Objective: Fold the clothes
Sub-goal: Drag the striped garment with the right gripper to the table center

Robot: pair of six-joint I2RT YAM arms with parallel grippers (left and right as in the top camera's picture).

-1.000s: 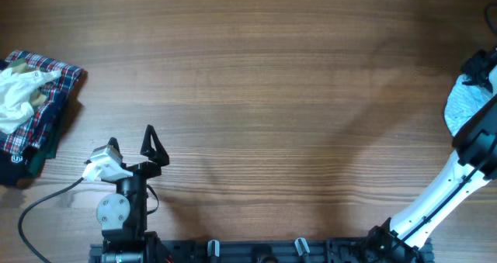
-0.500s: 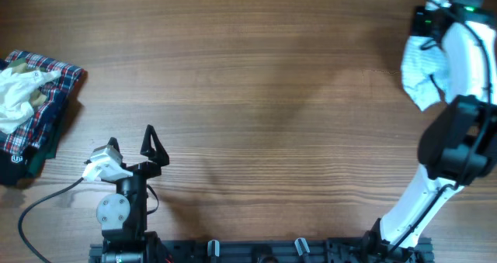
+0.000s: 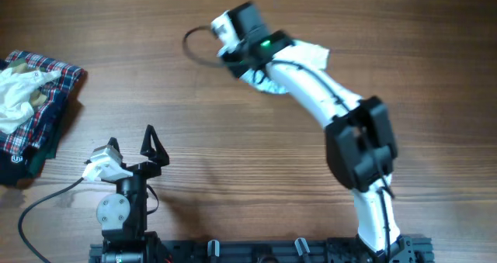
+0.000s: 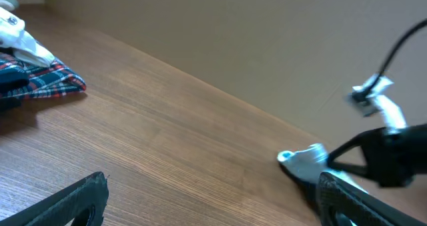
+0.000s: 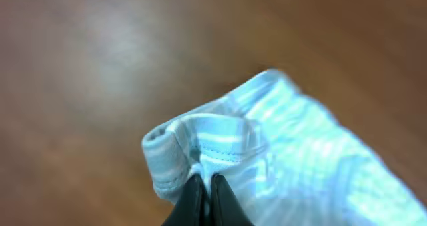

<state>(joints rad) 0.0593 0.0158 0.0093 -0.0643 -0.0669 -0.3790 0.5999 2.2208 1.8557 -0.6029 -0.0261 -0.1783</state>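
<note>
Pinching pale garment point(image 5: 300, 146), right jaws hang far from plaid pile point(image 3: 45, 102).

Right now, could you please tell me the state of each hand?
Left hand: open, holding nothing.
Right hand: closed on the light blue garment.

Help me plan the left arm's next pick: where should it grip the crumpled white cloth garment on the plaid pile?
Pinch a raised fold near the right edge of the crumpled white cloth garment, coming straight down. It lies bunched on the red-and-blue plaid fabric pile, so ridges stand up, and a top pinch likely spares the plaid below.
</note>
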